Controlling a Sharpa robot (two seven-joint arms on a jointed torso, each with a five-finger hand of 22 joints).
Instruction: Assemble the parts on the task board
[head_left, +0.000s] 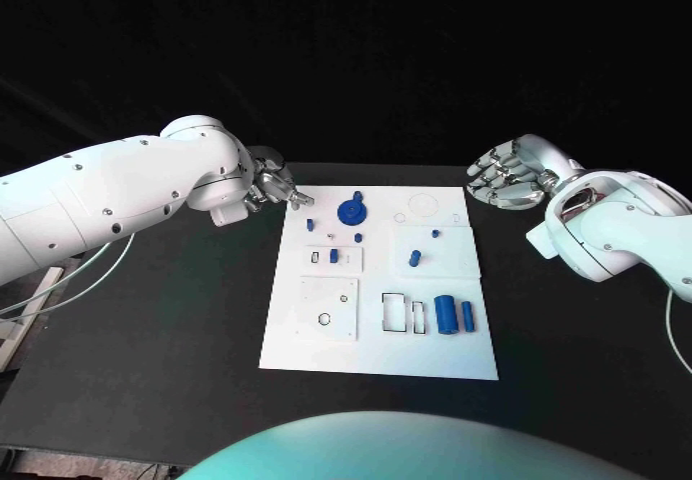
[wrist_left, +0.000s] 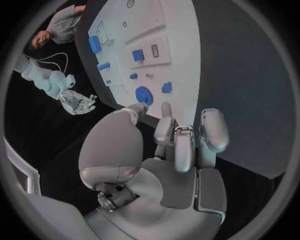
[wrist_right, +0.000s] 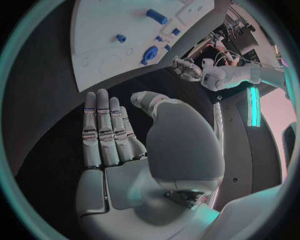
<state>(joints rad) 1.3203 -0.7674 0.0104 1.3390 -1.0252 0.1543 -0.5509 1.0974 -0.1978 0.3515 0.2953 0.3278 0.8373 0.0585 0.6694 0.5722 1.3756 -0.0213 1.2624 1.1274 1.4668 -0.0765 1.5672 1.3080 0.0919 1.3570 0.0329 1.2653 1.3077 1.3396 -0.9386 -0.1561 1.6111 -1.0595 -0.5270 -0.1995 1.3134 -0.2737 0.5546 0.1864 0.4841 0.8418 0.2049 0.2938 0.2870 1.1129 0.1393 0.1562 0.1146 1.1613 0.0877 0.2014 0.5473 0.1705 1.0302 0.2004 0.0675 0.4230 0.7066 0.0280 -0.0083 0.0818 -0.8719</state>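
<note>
The white task board lies in the middle of the black table. A round blue disc part sits near its far edge, with small blue pieces behind mid-board and blue cylinders at the near right. My left hand hovers just off the board's far left corner, fingers half bent, thumb apart, holding nothing; the left wrist view shows this hand just short of the disc. My right hand hangs off the far right corner, its fingers straight and empty.
Bare black table surrounds the board on every side. Outlined recesses and a raised white plate mark the board's near half. Cables hang by the left arm at the table's left edge.
</note>
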